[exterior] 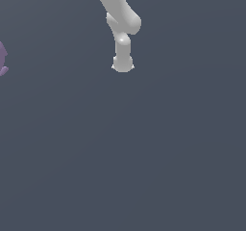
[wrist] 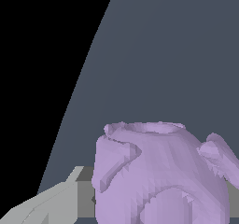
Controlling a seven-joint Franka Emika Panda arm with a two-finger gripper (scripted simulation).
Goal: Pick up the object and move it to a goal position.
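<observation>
The object (wrist: 158,171) is a pale purple, lumpy item with rounded bumps and an open rim on one side. It fills the near part of the wrist view and sits between my gripper's (wrist: 156,197) jaws. One grey finger (wrist: 46,206) presses against its side, and a sliver of the other finger (wrist: 232,195) shows past its far side. In the exterior view only a small part of the object (exterior: 2,57) shows, at the exterior view's left edge. The gripper itself is outside that picture.
The white arm links (exterior: 122,28) hang down from the top middle of the exterior view. The flat dark grey floor (exterior: 144,153) spreads all around. In the wrist view the floor's edge (wrist: 86,64) runs diagonally, with black beyond it.
</observation>
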